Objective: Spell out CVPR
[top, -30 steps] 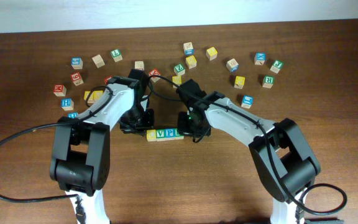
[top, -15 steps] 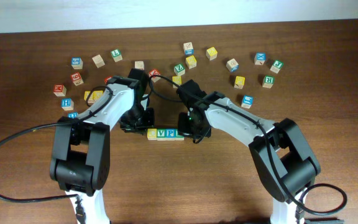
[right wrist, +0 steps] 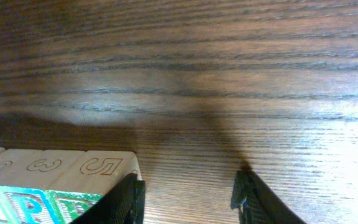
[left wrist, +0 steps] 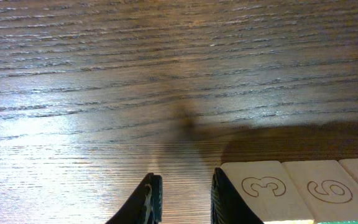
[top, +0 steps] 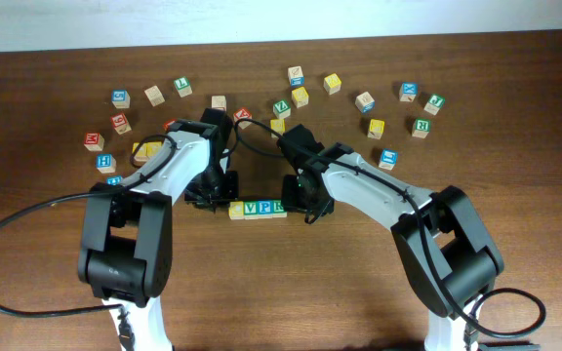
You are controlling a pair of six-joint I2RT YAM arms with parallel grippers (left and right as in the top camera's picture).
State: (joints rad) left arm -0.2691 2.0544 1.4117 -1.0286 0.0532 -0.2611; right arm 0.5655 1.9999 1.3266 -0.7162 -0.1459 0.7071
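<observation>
A row of letter blocks [top: 259,209] lies on the wooden table [top: 281,283], reading C, V, P, R from a yellow block [top: 237,210] on the left. My left gripper [top: 215,193] is at the row's left end. In the left wrist view it [left wrist: 185,202] is slightly open and empty, its right finger [left wrist: 225,199] against the end block marked 3 [left wrist: 260,190]. My right gripper [top: 301,200] is at the row's right end. In the right wrist view it [right wrist: 188,199] is partly open and empty, its left finger [right wrist: 129,199] against the block marked 5 [right wrist: 104,167].
Several loose letter blocks lie scattered in an arc across the back of the table, among them a red one [top: 94,141] at the left, a yellow one [top: 332,83] in the middle and a blue one [top: 409,92] at the right. Both arms' cables trail toward the front.
The left gripper has drawn back slightly to the left from the row's end. The row and the right gripper have barely moved.
</observation>
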